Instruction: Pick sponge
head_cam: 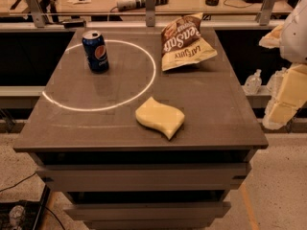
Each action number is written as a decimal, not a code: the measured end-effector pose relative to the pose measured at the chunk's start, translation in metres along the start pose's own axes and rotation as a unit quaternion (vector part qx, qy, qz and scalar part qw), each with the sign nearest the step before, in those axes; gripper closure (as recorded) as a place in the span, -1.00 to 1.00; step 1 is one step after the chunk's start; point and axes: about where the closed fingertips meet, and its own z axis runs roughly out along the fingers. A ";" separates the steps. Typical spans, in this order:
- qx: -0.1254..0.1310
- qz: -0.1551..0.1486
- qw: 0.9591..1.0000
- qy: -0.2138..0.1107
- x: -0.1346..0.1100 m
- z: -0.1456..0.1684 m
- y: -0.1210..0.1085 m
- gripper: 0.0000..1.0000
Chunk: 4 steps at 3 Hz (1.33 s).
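Note:
The sponge (160,117) is pale yellow and flat with a wavy outline and a pointed tip. It lies on the grey cabinet top (211,95) near the front edge, right of centre. My gripper (287,96) hangs at the right edge of the view, beyond the cabinet's right side, well to the right of the sponge and apart from it. Its blocky pale yellow fingers (280,111) hold nothing that shows.
A blue soda can (95,51) stands upright at the back left, inside a white ring of light (103,75). A tan-and-brown chip bag (184,42) lies at the back right. A glass-railed desk with clutter runs behind. Drawers sit below the top.

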 end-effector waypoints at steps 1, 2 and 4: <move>0.000 0.000 1.000 0.000 0.000 0.000 0.000 -1.00; -0.003 0.031 0.999 -0.035 -0.006 -0.004 -0.001 -1.00; 0.007 0.135 0.988 -0.080 -0.058 0.003 0.009 -1.00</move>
